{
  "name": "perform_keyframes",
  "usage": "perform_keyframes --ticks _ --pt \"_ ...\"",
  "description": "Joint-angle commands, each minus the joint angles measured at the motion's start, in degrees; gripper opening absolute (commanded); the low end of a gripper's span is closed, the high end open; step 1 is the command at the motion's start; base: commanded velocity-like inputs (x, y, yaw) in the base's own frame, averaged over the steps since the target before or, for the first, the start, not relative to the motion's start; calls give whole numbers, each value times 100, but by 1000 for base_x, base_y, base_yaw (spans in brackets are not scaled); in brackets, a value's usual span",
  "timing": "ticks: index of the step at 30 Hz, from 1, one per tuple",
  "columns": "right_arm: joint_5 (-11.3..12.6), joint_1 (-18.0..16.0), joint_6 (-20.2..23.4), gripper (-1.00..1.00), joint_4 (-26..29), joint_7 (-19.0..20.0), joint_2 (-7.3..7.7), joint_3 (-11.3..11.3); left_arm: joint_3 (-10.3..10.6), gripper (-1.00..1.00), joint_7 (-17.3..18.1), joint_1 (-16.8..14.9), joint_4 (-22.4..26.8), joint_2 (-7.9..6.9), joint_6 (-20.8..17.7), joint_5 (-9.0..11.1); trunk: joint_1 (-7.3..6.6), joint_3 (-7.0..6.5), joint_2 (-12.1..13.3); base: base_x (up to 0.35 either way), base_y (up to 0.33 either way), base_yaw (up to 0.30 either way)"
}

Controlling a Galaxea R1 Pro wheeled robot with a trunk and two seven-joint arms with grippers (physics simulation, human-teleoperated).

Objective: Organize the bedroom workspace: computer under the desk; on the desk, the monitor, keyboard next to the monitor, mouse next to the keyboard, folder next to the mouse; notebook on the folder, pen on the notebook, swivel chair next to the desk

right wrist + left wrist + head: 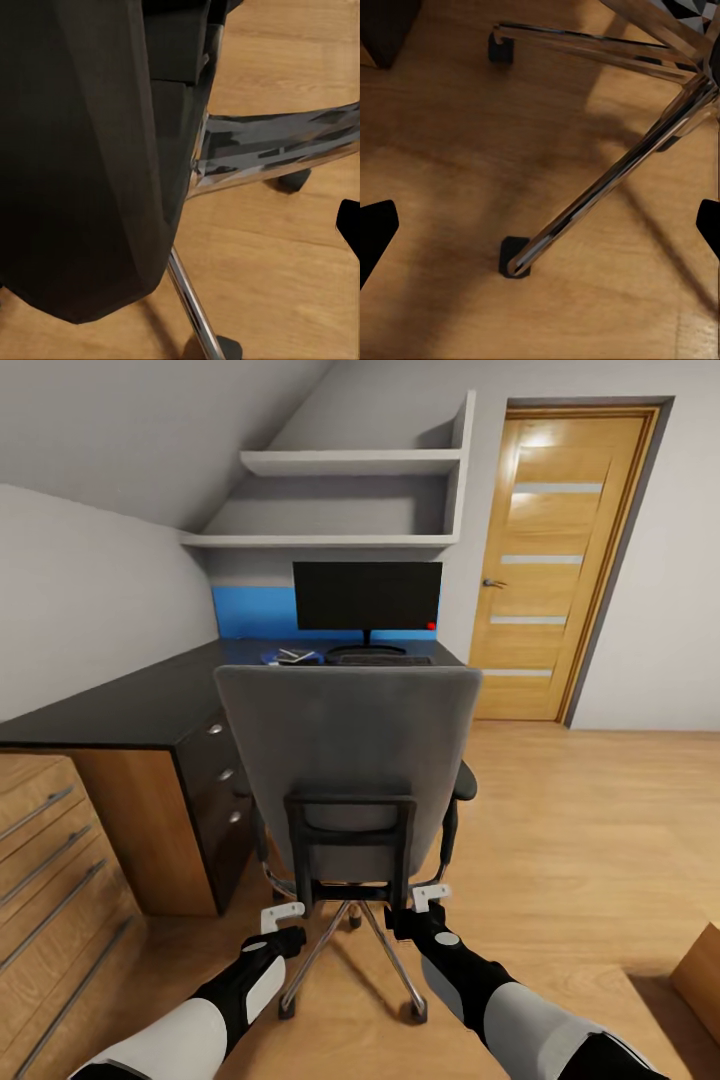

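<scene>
- While hovering low behind the swivel chair [345,760]: left gripper [282,916] and right gripper [428,898] flank the black frame under the backrest, just beside it; contact uncertain.
- Left fingers [376,232] spread wide over bare floor and the chrome base; right fingers [349,225] barely in frame, opening impossible to judge.
- Probably rolls easily on castors and swivels, so best pushed low at the stiff frame, evenly from both sides.
- Beyond the chair: desk [120,710], chair already close to its drawer side.
- Further past the backrest: keyboard [385,659], blue folder [272,657] with notebook [297,655], then monitor [367,596].
</scene>
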State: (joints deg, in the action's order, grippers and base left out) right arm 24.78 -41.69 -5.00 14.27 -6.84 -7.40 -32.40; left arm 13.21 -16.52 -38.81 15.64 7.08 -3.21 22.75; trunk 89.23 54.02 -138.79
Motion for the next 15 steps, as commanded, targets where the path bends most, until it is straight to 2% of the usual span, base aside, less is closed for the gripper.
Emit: perform_keyframes --ticks 1,8,15 --pt "45 -6 -26 100 -3 -36 2 -30 41 100 -45 -4 18 -5 -31 11 2 5 -2 316 -100 0" --pt "45 -6 -27 100 -3 -36 2 -30 41 100 -44 -4 -132 3 -31 7 2 5 -2 316 -99 8" --pt "45 -6 -27 100 -3 -36 1 -30 41 100 -44 -4 -149 4 -29 -12 2 5 -2 316 -99 81"
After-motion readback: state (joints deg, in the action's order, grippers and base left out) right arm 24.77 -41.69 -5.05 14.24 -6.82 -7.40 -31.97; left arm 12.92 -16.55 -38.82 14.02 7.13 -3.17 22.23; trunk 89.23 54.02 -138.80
